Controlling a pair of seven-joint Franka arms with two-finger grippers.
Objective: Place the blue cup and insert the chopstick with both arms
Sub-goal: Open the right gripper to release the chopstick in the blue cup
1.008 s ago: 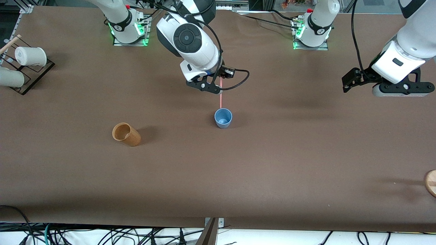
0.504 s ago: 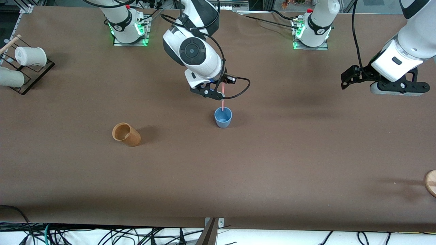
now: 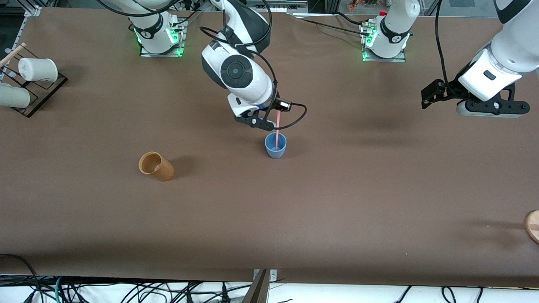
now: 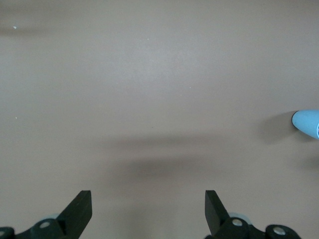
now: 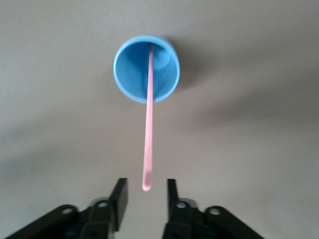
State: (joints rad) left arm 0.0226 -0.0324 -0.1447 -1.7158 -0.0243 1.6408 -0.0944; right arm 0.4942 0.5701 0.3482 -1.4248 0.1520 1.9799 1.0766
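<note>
The blue cup [image 3: 276, 147] stands upright mid-table; it also shows in the right wrist view [image 5: 146, 68]. The pink chopstick [image 3: 277, 135] stands almost upright with its lower end inside the cup. My right gripper [image 3: 269, 122] is just above the cup. In the right wrist view the chopstick [image 5: 148, 119] rises from the cup to between the right gripper's [image 5: 145, 191] fingers, with a gap on each side; the jaws are open. My left gripper [image 3: 490, 110] waits open and empty over bare table at the left arm's end [image 4: 147, 200]. The cup's edge shows in the left wrist view [image 4: 308, 123].
An orange-brown cup [image 3: 156, 166] stands upright, toward the right arm's end and nearer the front camera than the blue cup. A rack with white cups [image 3: 31, 80] stands at the right arm's end. A wooden disc [image 3: 533, 226] is at the left arm's end.
My right gripper has come down toward the blue cup, and the chopstick's lower end has gone from above the cup into it. The left arm has shifted only slightly.
</note>
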